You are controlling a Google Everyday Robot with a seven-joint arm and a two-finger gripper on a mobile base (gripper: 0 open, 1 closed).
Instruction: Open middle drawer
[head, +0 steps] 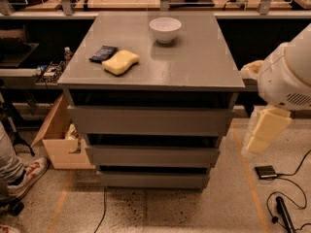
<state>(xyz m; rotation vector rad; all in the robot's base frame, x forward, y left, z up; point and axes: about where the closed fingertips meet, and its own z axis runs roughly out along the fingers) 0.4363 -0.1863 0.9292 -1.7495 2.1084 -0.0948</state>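
Three fronts: the grey cabinet (150,86) stacks three alike handleless fronts, and the second one down is the target.
Floor: a small black device (266,172) lies just right of the cabinet's foot, below the arm. I judge it worth steering around if the base rolls closer.
End effector (265,130): it hangs off the cabinet's right side, level with the upper two fronts and well apart from both. It is open.
Lowest front (153,180): shut, and not the one to touch.
Middle drawer (152,156): shut, between the lowest and top fronts, with a dark gap along its upper edge.
Grip advice: with no handle, that upper gap looks like the only purchase. Come in low and centred, hook the top lip, and pull straight out so the drawer does not rack.
Top front (148,121): it looks taller and stands out further, so I judge it the likeliest thing to bump on approach.
Cardboard box (58,140): left of the cabinet, clear of the pull.
Bench (204,57): it carries a yellow sponge (120,62) and a white bowl (165,29), so pull gently.
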